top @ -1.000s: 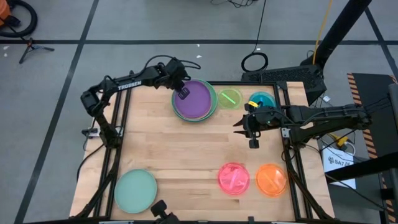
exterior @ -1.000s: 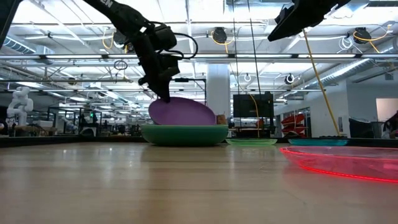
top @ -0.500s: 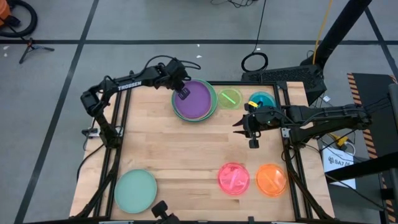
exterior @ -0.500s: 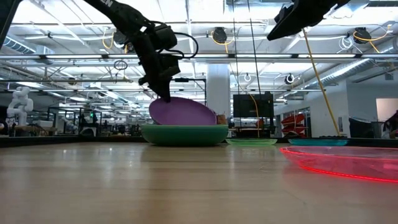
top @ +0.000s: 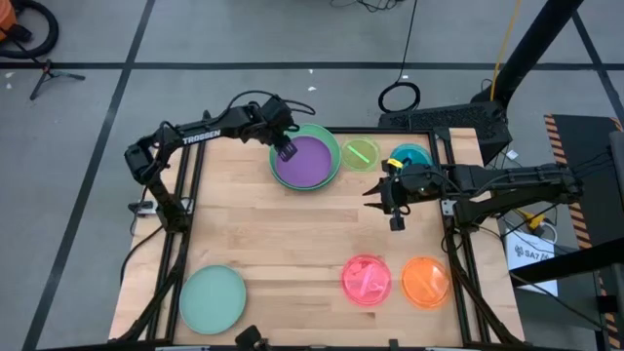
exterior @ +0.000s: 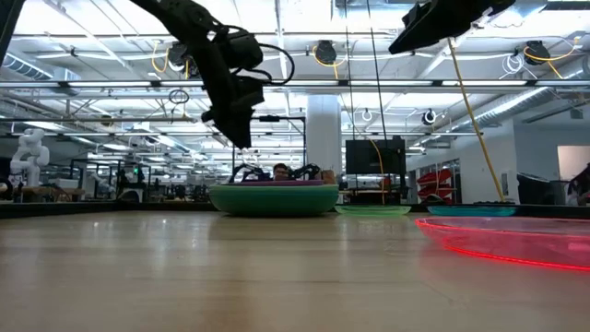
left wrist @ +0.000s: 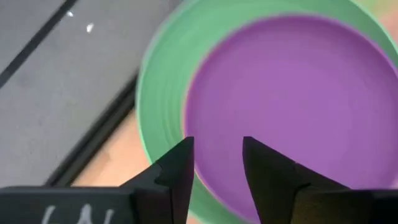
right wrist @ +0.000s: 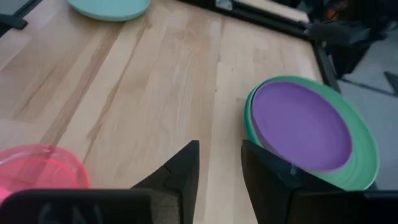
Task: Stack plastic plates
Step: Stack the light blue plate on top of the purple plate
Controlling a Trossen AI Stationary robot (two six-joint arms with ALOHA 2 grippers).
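Purple plate [top: 308,160] lies flat in green plate [top: 327,142].

Two dark, almost black arms, thin and made of many joined parts. White letters "TROSSEN" along the left arm [top: 200,132] in the upper left of the high view. Loose black cables in curls near its far end. Right arm [top: 487,182] at the right side, long and dark, with a bit of yellow near its gripper. Two flat, black, pointed fingers [left wrist: 177,171] at the bottom of the left wrist view, and the same shape in the right wrist view [right wrist: 180,171].
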